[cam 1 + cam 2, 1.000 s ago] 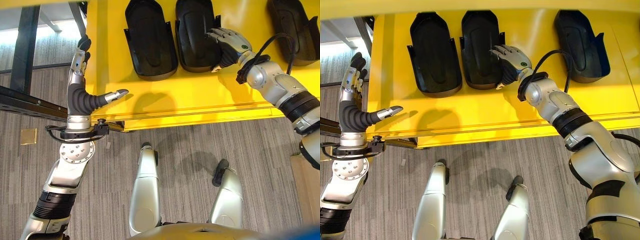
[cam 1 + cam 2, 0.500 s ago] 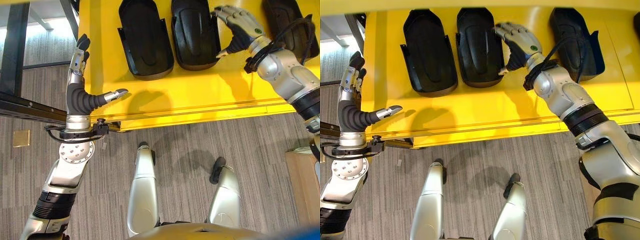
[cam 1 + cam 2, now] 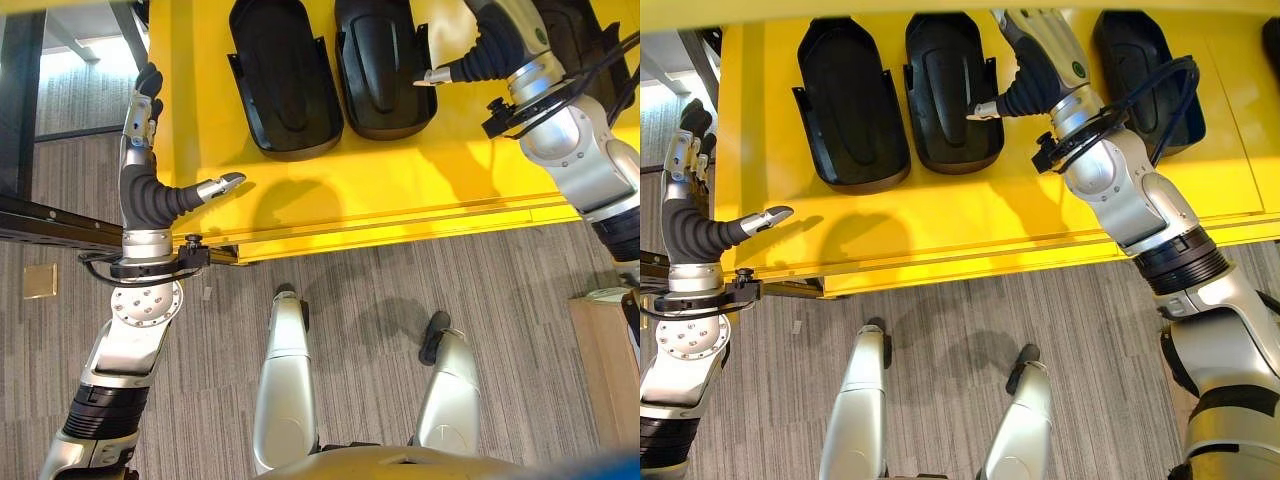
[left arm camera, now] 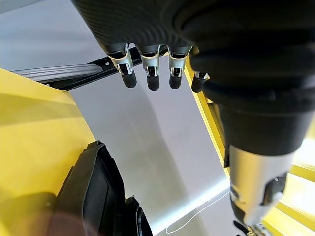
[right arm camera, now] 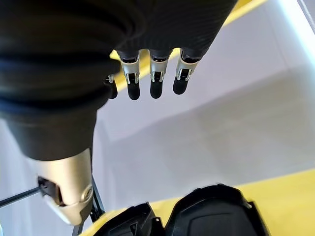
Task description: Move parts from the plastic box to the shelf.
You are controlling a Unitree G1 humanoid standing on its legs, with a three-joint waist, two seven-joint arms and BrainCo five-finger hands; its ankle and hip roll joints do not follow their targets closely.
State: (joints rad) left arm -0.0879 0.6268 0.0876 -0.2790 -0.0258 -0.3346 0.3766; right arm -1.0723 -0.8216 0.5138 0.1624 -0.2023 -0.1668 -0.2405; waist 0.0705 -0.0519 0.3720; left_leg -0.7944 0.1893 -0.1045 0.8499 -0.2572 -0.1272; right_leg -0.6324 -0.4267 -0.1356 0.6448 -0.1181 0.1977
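On the yellow shelf three black moulded parts lie side by side, hollows up, so they sit stable. My right hand hovers between the middle part and the right one, fingers straight, empty. My left hand waits at the shelf's left edge, fingers straight, thumb out, holding nothing.

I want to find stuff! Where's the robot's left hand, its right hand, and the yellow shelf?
left hand (image 3: 150,195), left eye view, dark ribbed cover.
right hand (image 3: 1025,85), right eye view, dark ribbed cover.
yellow shelf (image 3: 970,215), right eye view, bare front surface.
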